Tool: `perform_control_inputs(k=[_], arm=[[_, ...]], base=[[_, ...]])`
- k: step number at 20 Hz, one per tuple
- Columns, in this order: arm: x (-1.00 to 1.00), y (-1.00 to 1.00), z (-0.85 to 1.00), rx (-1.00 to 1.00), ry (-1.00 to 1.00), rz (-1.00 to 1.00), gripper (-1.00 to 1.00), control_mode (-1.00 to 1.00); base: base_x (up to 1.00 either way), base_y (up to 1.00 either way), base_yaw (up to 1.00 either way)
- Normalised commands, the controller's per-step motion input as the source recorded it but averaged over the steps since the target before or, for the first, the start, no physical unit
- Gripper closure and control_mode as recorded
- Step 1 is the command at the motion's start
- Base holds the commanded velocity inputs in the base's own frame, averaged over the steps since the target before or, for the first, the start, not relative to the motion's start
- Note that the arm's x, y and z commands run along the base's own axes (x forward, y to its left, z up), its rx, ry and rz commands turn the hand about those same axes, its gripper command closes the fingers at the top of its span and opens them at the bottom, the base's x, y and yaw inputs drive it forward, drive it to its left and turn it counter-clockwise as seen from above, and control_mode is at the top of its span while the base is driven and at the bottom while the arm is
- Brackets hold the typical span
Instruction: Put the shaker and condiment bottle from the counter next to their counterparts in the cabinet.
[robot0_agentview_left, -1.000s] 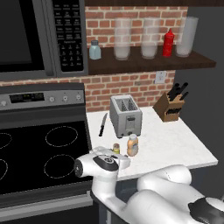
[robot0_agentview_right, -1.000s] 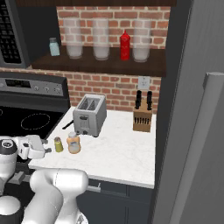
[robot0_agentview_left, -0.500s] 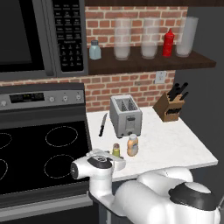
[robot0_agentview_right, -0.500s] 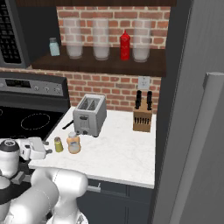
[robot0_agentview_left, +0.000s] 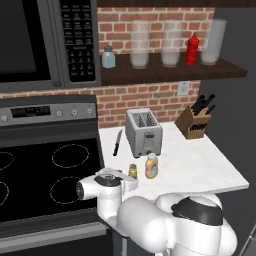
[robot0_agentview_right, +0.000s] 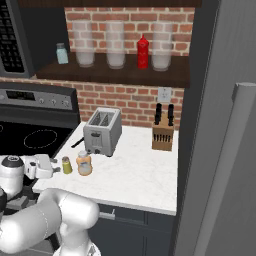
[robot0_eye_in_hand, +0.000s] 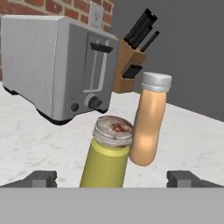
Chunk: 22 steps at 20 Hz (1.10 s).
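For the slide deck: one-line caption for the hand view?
Open gripper just short of the yellow-green shaker, orange condiment bottle just behind, toaster beyond.

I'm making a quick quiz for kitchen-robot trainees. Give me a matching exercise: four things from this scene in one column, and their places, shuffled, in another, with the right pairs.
Things:
1. shaker
2. red squeeze bottle
3. knife block
4. toaster

Places:
A. on the shelf, among clear containers
B. back right of the counter, by the dark panel
C. just ahead of the open jaws, beside the condiment bottle
D. on the counter, behind the two small bottles

Pairs: 1-C, 2-A, 3-B, 4-D
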Motion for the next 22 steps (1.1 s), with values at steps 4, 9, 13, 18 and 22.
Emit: perform_control_inputs(k=[4, 9, 13, 18, 22], arm=[[0.22, 0.00, -0.09, 0.00, 0.00, 0.00, -1.00, -1.00], [0.08, -0.01, -0.10, 0.00, 0.00, 0.00, -1.00, -1.00], [0.00, -0.07, -0.10, 0.00, 0.00, 0.00, -1.00, -1.00], [0.04, -0.17, -0.08, 0.00, 0.00, 0.00, -1.00, -1.00], [0.10, -0.21, -0.02, 0.00, 0.00, 0.00, -1.00, -1.00]], base=[[0.00, 0.00, 0.00], [0.00, 0.00, 0.00], [0.00, 0.00, 0.00], [0.00, 0.00, 0.00], [0.00, 0.00, 0.00]])
